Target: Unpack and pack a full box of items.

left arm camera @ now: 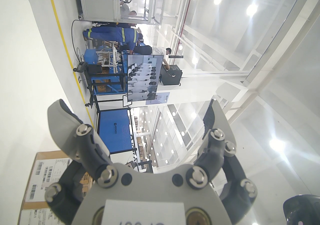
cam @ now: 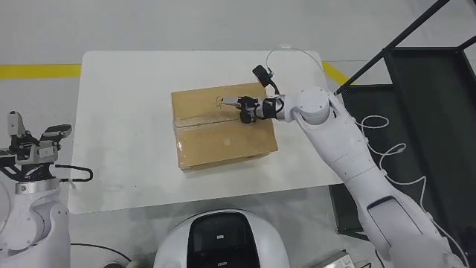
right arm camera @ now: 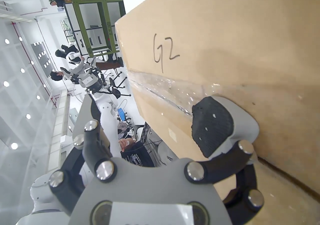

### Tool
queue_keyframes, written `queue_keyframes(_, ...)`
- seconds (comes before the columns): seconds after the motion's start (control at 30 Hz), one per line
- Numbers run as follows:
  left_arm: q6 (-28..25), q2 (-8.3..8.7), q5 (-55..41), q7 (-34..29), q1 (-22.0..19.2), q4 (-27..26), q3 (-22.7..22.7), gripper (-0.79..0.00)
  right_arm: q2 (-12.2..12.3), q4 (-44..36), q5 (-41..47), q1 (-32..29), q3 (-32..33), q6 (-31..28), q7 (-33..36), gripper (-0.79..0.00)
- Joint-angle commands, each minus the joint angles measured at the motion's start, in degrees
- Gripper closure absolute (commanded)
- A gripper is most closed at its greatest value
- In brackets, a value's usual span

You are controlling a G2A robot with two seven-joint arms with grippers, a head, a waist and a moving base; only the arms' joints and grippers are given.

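Note:
A shut cardboard box [cam: 223,128] lies in the middle of the white table [cam: 126,119], with clear tape along its top seam [right arm camera: 160,88] and a handwritten mark [right arm camera: 165,52] beside it. My right gripper [cam: 244,109] is over the box top near the seam's far end, turned on its side and open [right arm camera: 155,123]. One black-padded finger [right arm camera: 212,128] rests against the cardboard just by the tape. The handwritten mark lies flat on the box in front of it. My left gripper [left arm camera: 137,113] is open and holds nothing, off the table's left edge [cam: 41,140], with a labelled box side [left arm camera: 47,178] beside it.
A dark metal rack [cam: 416,104] stands close against the table's right edge, behind my right arm. White cable [cam: 379,145] loops along that arm. A black bar [cam: 74,171] juts out by the left arm. Bare table surrounds the box on all sides.

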Motion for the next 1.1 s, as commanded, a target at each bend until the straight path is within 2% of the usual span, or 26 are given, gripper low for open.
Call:
queue_keyframes(0.0,0.0,0.0,0.0,0.0,0.0,0.0,0.0,-0.785,0.6,-1.9,-0.3,-1.9,1.8,0.9,-0.2,-0.785)
queue_keyframes(0.2,0.0,0.0,0.0,0.0,0.0,0.0,0.0,-0.785,2.1,-5.1,-0.7,-6.2,6.9,2.6,-1.5,-0.785)
queue_keyframes(0.4,0.0,0.0,0.0,0.0,0.0,0.0,0.0,-0.785,2.9,-4.0,-0.2,-7.8,10.3,3.2,-2.6,-0.785)
queue_keyframes(0.53,0.0,0.0,0.0,0.0,0.0,0.0,0.0,-0.785,3.4,-5.2,1.6,-9.2,13.0,1.6,-3.5,-0.785)
queue_keyframes(0.77,0.0,0.0,0.0,0.0,0.0,0.0,0.0,-0.785,4.9,-12.1,4.6,-15.2,21.0,-4.0,-4.2,-0.785)
queue_keyframes(1.07,0.0,0.0,0.0,0.0,0.0,0.0,0.0,-0.785,6.2,-19.0,4.1,-21.6,28.4,-5.1,-7.2,-0.785)
